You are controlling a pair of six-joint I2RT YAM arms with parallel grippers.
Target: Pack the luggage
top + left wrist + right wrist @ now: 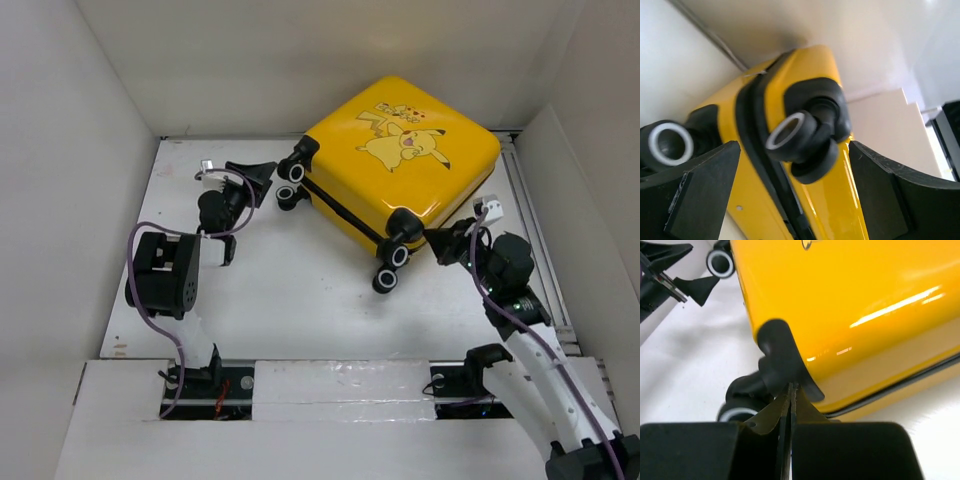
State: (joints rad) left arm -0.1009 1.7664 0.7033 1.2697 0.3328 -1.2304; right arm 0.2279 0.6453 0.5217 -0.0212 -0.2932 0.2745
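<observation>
The luggage (455,185) is a yellow hard-shell suitcase with a Pikachu print. It lies flat and closed at the back right of the table, its black zipper band facing me. My left gripper (264,183) is open at the case's left corner. In the left wrist view a black-and-white caster wheel (797,140) sits between the spread fingers (705,192), apart from both, with the yellow shell (827,200) behind. My right gripper (441,243) is shut on nothing. Its tip (791,388) presses against the black wheel housing (780,355) at the case's near right corner (850,300).
White walls (90,150) enclose the white table (300,300) on the left, back and right. A metal rail (535,240) runs along the right edge. Two more caster wheels (390,268) stick out toward me at the case's near corner.
</observation>
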